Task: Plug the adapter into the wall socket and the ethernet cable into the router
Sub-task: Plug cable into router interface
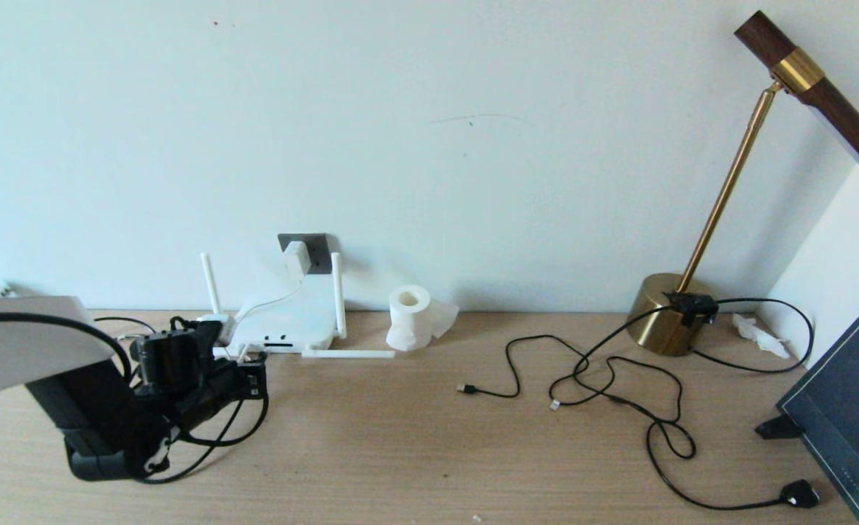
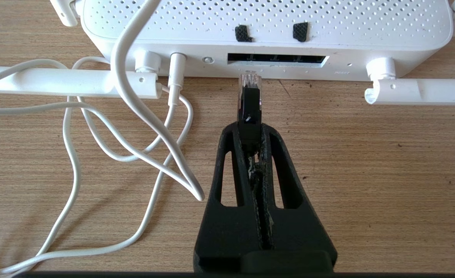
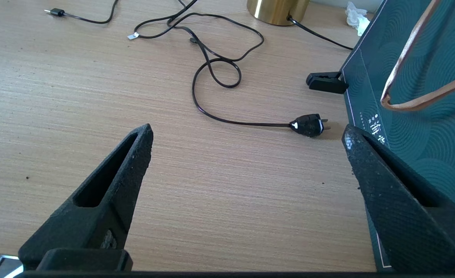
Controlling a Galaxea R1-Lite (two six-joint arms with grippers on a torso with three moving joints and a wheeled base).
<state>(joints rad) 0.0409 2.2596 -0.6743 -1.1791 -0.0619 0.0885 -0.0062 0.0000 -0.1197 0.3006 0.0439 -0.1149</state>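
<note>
The white adapter (image 1: 295, 257) sits in the dark grey wall socket (image 1: 316, 251), and its thin white cord runs down to the router (image 1: 284, 324). My left gripper (image 2: 250, 129) is shut on the ethernet cable, gripping the black boot of its plug (image 2: 249, 83). The clear plug tip stands just short of the router's (image 2: 266, 23) dark port strip (image 2: 275, 59), at its left end. In the head view the left gripper (image 1: 254, 375) is low in front of the router, with the black cable (image 1: 218, 441) looping under it. My right gripper (image 3: 247, 133) hangs open over bare table at the right.
White cord loops (image 2: 134, 127) lie beside the plug, and two antennas lie flat on the table. A toilet paper roll (image 1: 409, 315) stands right of the router. Further right are a brass lamp (image 1: 666, 313), its tangled black cord (image 1: 619, 386) and a dark green box (image 1: 849, 408).
</note>
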